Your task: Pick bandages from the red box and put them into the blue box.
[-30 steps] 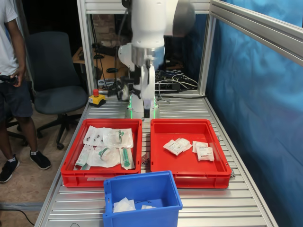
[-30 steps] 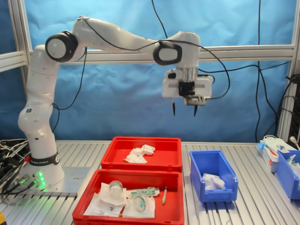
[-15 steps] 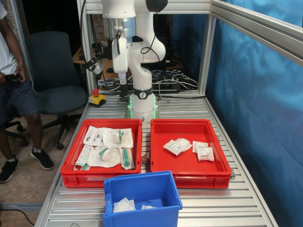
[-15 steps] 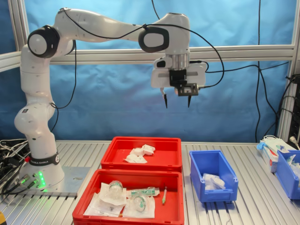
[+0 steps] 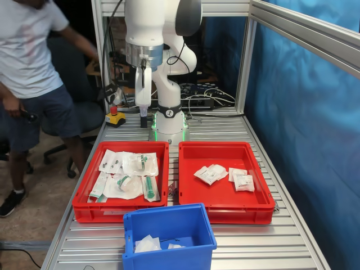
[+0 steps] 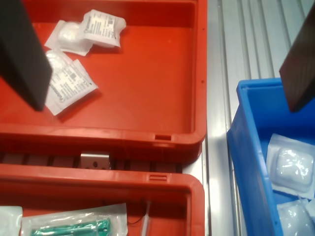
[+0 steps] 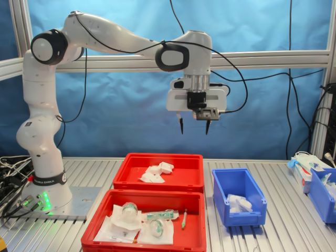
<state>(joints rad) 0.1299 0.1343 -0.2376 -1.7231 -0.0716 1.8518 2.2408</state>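
Below, bandages (image 7: 157, 172) in red box (image 7: 195, 178) and blue box (image 7: 223, 199); gripper (image 7: 193, 126) spread, empty.

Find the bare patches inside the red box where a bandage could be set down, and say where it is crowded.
In the first exterior view, the red box has bare floor along its near wall and its far wall, and beside the wall facing the other red tray. The bandages crowd the middle and the view's right. The gripper hangs open high above.
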